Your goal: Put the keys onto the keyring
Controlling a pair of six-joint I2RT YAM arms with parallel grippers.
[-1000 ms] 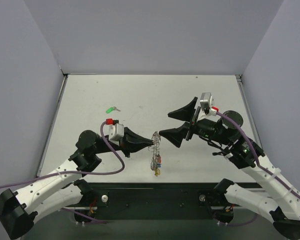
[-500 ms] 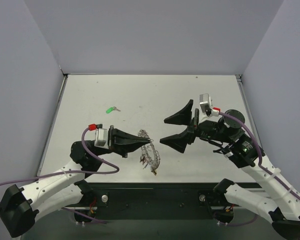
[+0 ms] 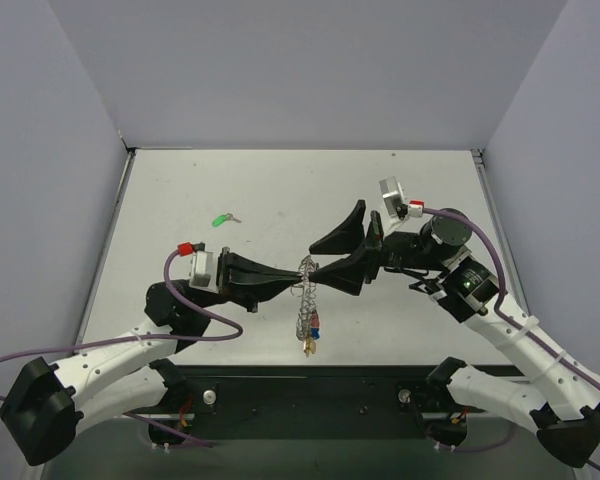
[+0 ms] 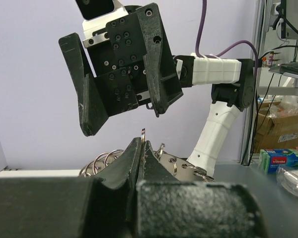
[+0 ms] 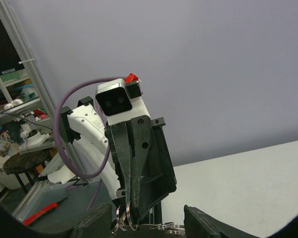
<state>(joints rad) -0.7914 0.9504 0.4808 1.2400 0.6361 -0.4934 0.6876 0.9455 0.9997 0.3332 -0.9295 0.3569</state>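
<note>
My left gripper [image 3: 298,279] is shut on the rim of the silvery coil-rimmed keyring [image 3: 306,292] and holds it above the table. Several keys with red, blue and yellow heads [image 3: 311,330] hang from the ring's lower part. A green-headed key [image 3: 221,219] lies alone on the table at the back left. My right gripper [image 3: 326,258] is open, its lower finger tip right beside the ring. In the left wrist view the shut fingers [image 4: 142,148] pinch a loop of the ring [image 4: 143,133], with the open right gripper [image 4: 121,111] above. In the right wrist view the ring [image 5: 126,218] hangs at the left gripper's tip [image 5: 132,210].
The white table [image 3: 280,190] is walled by grey panels on the left, back and right. A black rail [image 3: 310,385] runs along the near edge between the arm bases.
My left gripper swung the keyring up, from tilted low to hanging upright. My right gripper moved left, up to the ring, still open.
</note>
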